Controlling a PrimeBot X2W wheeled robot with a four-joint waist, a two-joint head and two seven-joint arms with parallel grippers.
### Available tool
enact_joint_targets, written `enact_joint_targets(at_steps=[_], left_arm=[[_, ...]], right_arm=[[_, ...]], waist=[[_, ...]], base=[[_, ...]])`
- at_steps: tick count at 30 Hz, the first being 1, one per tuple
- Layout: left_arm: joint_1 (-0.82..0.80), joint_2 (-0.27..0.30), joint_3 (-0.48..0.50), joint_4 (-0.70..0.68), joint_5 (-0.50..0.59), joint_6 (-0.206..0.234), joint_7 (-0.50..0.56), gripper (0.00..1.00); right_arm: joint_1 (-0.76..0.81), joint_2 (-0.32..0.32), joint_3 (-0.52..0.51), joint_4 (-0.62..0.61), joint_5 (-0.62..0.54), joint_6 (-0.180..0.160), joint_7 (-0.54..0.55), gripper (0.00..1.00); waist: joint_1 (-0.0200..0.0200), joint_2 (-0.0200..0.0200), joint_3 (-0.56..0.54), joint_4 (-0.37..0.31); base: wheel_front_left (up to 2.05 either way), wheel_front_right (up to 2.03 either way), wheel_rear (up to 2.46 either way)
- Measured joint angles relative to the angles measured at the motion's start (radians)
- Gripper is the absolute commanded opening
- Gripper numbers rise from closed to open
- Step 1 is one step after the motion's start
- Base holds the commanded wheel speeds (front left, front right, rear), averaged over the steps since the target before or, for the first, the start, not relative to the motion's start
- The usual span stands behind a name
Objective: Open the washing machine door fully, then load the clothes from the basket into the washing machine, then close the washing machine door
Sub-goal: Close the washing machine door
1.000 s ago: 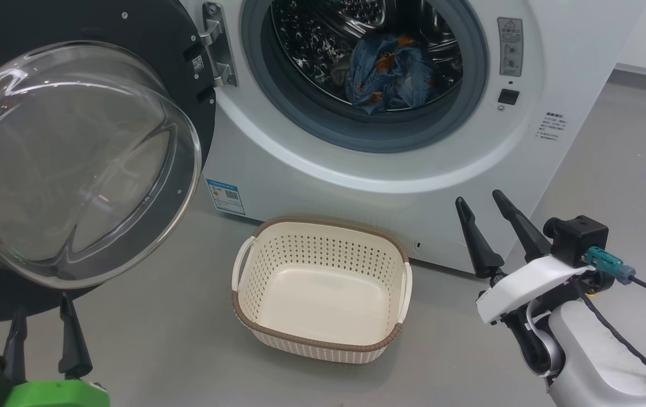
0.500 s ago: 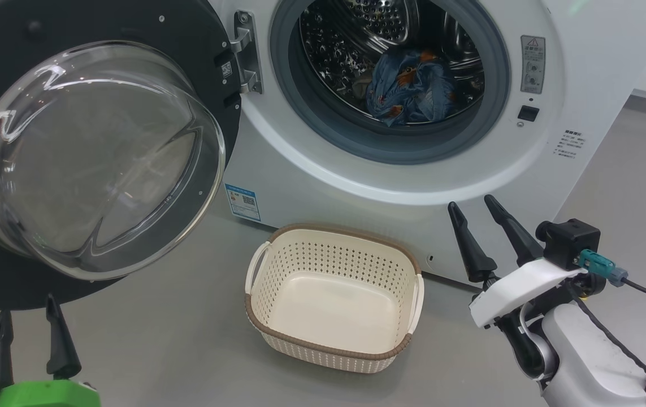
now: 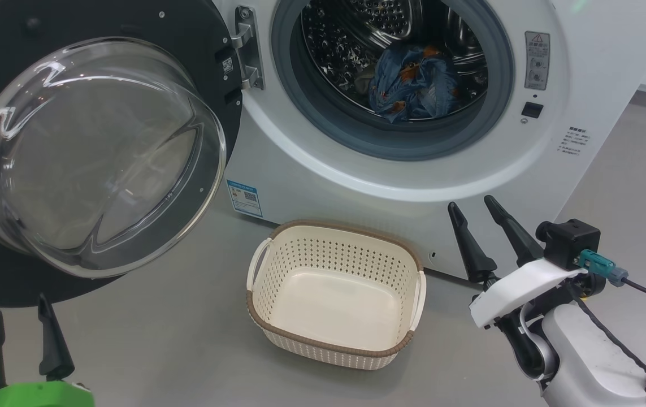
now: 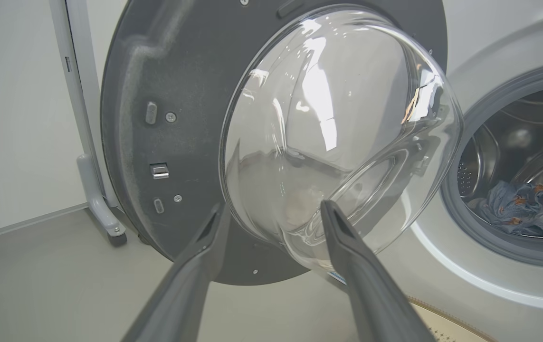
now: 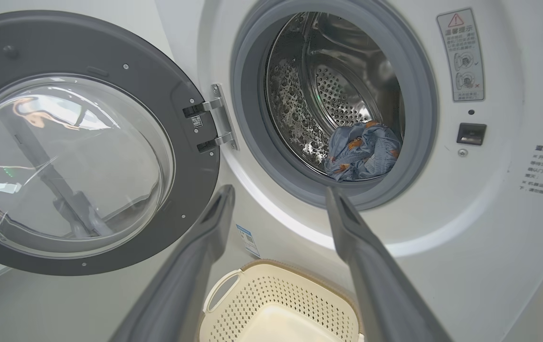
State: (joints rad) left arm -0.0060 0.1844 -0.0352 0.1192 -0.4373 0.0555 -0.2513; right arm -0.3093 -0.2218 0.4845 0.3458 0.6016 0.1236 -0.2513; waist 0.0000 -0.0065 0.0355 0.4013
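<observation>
Clothes [image 3: 413,82] unmoved, door [image 3: 96,158] still open, view shifted

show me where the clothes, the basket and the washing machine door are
the clothes [image 3: 413,82]: head view, middle of the blue bundle.
the basket [image 3: 337,255]: head view, its perforated back wall.
the washing machine door [image 3: 96,158]: head view, centre of its glass bowl.

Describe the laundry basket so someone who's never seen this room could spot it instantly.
Find the big white washing machine with its round door swung open to the left. On the grey floor just in front of it sits the basket. It is the small cream perforated tub with a brown woven-look rim, empty inside.
</observation>
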Motion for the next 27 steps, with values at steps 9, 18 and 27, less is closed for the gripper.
enact_joint_targets(at_steps=[9, 18, 27], left_arm=[[0.011, 0.004, 0.005, -0.013, 0.000, 0.000, 0.000, 1.00], [0.010, 0.032, 0.035, -0.044, 0.000, 0.000, 0.000, 0.00], [-0.058, 0.107, 0.105, -0.149, -0.023, -0.024, 0.000, 0.00]], right_arm=[[0.000, -0.002, 0.002, 0.000, 0.007, 0.000, 0.000, 1.00], [-0.001, -0.002, 0.002, 0.000, 0.007, 0.000, 0.000, 1.00], [-0.002, -0.002, -0.003, 0.000, 0.007, 0.000, 0.000, 1.00]], waist=[[0.0000, 0.0000, 0.010, -0.002], [0.0000, 0.0000, 0.019, -0.006], [0.0000, 0.0000, 0.021, -0.004]], base=[[0.00, 0.00, 0.00], [0.00, 0.00, 0.00], [0.00, 0.00, 0.00]])
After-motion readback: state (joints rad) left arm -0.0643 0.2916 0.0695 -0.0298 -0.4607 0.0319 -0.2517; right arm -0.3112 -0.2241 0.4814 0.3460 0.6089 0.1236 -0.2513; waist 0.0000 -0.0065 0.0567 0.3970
